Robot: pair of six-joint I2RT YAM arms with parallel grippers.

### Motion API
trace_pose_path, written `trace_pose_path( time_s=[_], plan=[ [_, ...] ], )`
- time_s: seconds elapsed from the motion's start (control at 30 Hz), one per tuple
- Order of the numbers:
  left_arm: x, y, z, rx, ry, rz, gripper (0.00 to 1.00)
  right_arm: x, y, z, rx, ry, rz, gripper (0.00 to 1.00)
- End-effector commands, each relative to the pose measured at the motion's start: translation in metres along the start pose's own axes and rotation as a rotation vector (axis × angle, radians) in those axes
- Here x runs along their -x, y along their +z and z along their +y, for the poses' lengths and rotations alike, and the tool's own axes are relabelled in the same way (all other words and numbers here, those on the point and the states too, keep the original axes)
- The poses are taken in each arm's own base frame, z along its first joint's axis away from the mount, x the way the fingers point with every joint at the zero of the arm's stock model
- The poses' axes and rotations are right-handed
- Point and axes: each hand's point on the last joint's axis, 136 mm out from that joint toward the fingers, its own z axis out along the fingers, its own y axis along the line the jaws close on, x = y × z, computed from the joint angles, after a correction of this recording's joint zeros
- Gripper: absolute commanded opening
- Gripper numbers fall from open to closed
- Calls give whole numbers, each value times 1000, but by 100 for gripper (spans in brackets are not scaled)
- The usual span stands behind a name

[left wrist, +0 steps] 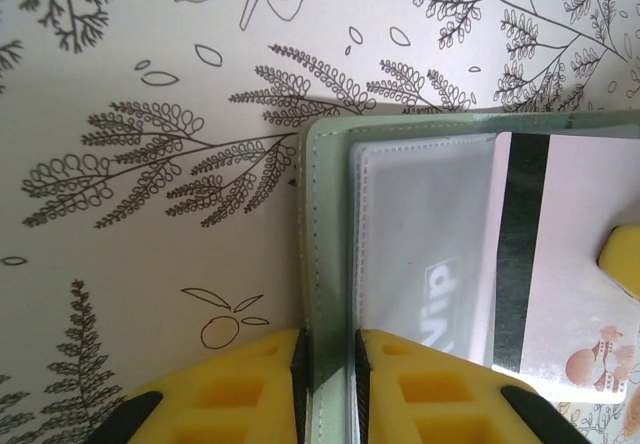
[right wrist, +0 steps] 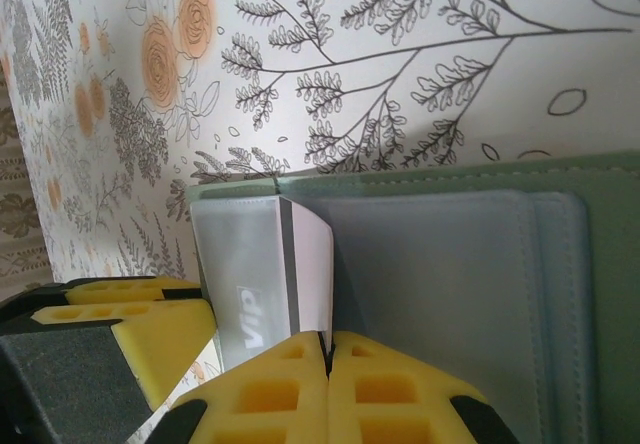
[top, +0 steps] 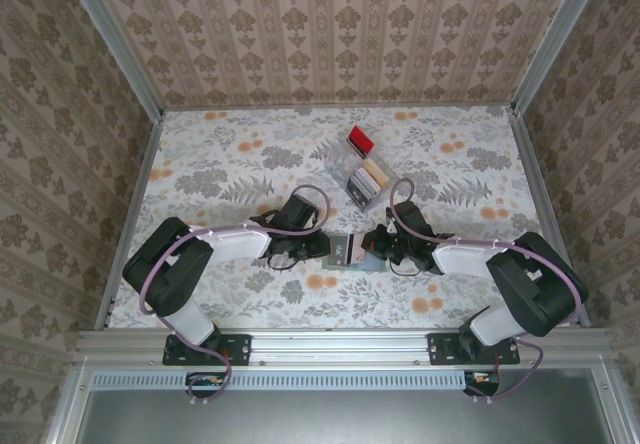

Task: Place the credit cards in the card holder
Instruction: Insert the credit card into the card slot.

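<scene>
Evidently the left gripper point(left wrist: 328, 389) is pinching one edge of the open card holder point(left wrist: 325, 214), steadying it toward the near edge of the table point(top: 230, 164), while the right gripper point(right wrist: 326, 384) is clamping a credit card point(right wrist: 305, 274), likely feeding it into a clear slot point(right wrist: 430, 284); both are reaching low and inward, facing each other.

Lettering: "Vip", white letters
Carrier: grey card in the clear pocket, beside the pale striped one
Also legible: left wrist view, inside card holder point(left wrist: 325, 264)
</scene>
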Motion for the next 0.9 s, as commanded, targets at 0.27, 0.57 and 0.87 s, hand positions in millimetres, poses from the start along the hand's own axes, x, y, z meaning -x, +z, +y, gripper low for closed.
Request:
trace_pose_path(
  time_s=[0.27, 0.57, 0.87],
  plan=[
    [-7, 4, -3, 18, 27, 28, 21, -18, 10, -15, -34, -9, 80, 2],
    [-5, 3, -4, 22, 28, 22, 21, -18, 18, -7, -44, -26, 101, 4],
    [-3, 2, -6, 22, 36, 15, 22, -19, 32, 16, -19, -79, 153, 8]
  ],
)
